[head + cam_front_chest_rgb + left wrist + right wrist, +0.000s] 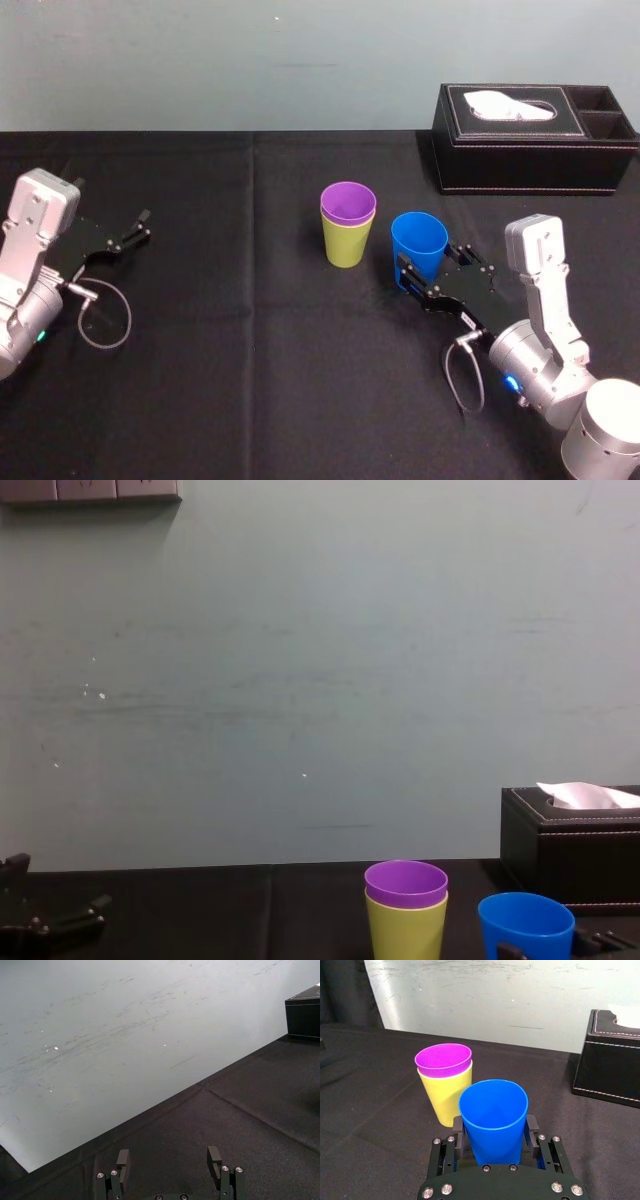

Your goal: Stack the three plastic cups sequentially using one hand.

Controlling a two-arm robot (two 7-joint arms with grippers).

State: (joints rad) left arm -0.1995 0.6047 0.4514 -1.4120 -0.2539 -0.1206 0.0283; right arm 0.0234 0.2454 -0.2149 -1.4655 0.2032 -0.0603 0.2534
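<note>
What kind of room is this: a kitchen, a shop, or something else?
Likely a robotics lab or test room: a black-clothed table against a bare pale wall, the right gripper closed around a blue cup, the left gripper idle at the table's left, a tissue box behind.

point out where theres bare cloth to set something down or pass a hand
Widest bare cloth lies between the open left gripper and the yellow-green cup, which holds the purple cup; the near strip before the cups is bare too. Crowded: the right gripper clamps the blue cup close beside that stack, the tissue box behind.
</note>
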